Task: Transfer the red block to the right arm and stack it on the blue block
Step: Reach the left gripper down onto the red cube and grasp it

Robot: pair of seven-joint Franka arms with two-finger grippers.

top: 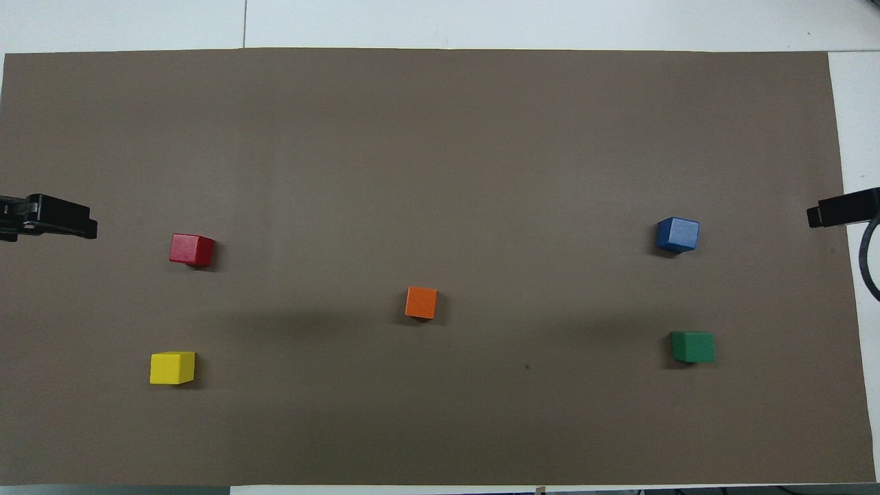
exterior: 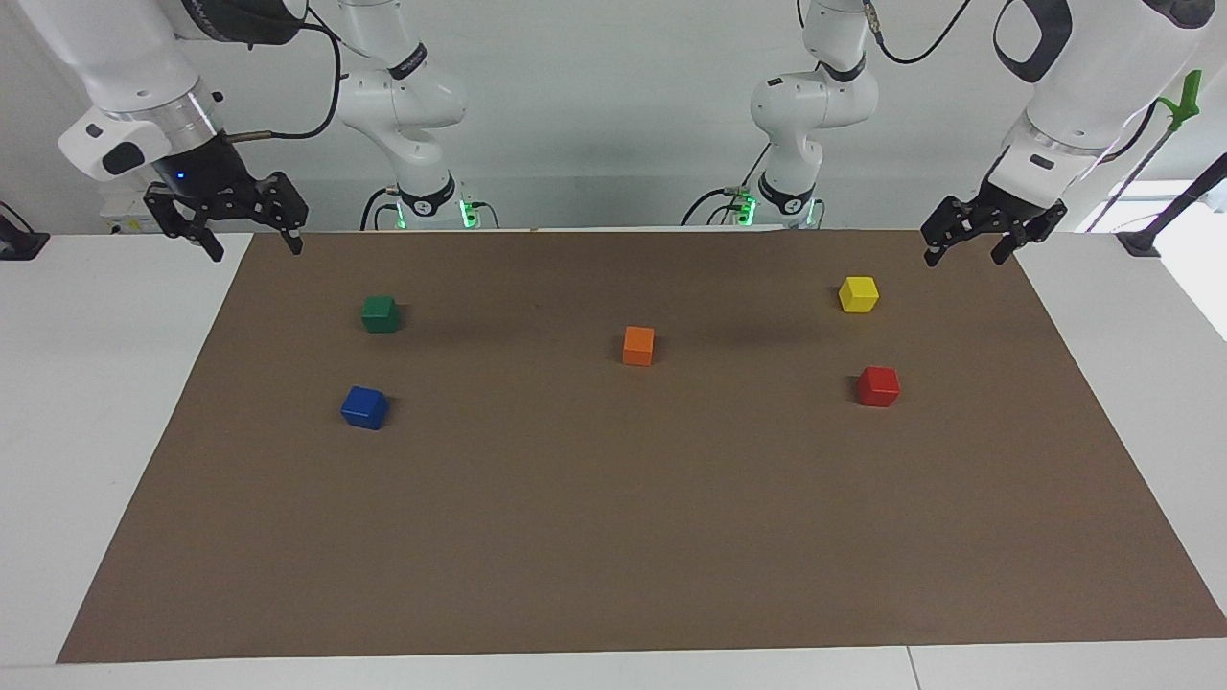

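While both arms waited, you had the red block [exterior: 878,386] toward the left arm's end, so the left pincer [exterior: 968,245], fingers apart and empty, was nearer than the right pincer [exterior: 251,244], also apart.

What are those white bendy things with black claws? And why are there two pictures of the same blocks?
They are two robot arms. Each black claw is a gripper: the left gripper and the right gripper both hang open, holding nothing. One picture looks across the table at the robots; the other looks down from above them. On the brown mat sit five small cubes: the red block, yellow block, orange block, green block and blue block. None touch.
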